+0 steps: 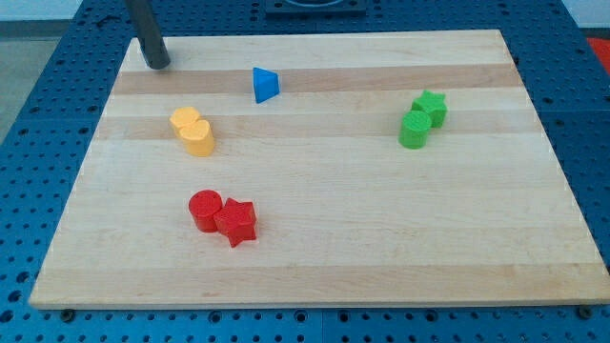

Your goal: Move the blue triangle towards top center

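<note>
The blue triangle (265,84) lies on the wooden board near the view's top, a little left of centre. My tip (157,65) rests at the board's top left corner, well to the left of the blue triangle and apart from it. The dark rod rises from the tip out of the view's top.
A yellow hexagon touching a yellow heart lies below and right of my tip. A red cylinder (204,210) touches a red star (235,222) at lower left. A green star (430,107) touches a green cylinder (415,130) at right. Blue perforated table (38,105) surrounds the board.
</note>
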You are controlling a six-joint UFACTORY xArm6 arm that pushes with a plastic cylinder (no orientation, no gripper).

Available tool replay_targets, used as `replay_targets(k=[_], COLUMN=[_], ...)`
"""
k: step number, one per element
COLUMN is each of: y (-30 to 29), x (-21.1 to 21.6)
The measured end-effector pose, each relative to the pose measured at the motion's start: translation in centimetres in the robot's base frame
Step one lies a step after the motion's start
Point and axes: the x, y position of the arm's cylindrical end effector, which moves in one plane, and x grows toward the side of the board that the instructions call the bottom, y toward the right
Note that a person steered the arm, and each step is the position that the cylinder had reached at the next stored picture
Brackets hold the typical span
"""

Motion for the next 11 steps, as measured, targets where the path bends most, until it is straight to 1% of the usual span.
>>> replay_targets(k=[1,2,4,5,6,7,8,9,10,11], y=[0.0,4.1,21.2,25.3,25.6,23.3,16.8,11.7,9.2,9.9], x=[-0.1,0.7,0.7,3.9,7.7,8.7,8.1,6.1,3.1,3.0])
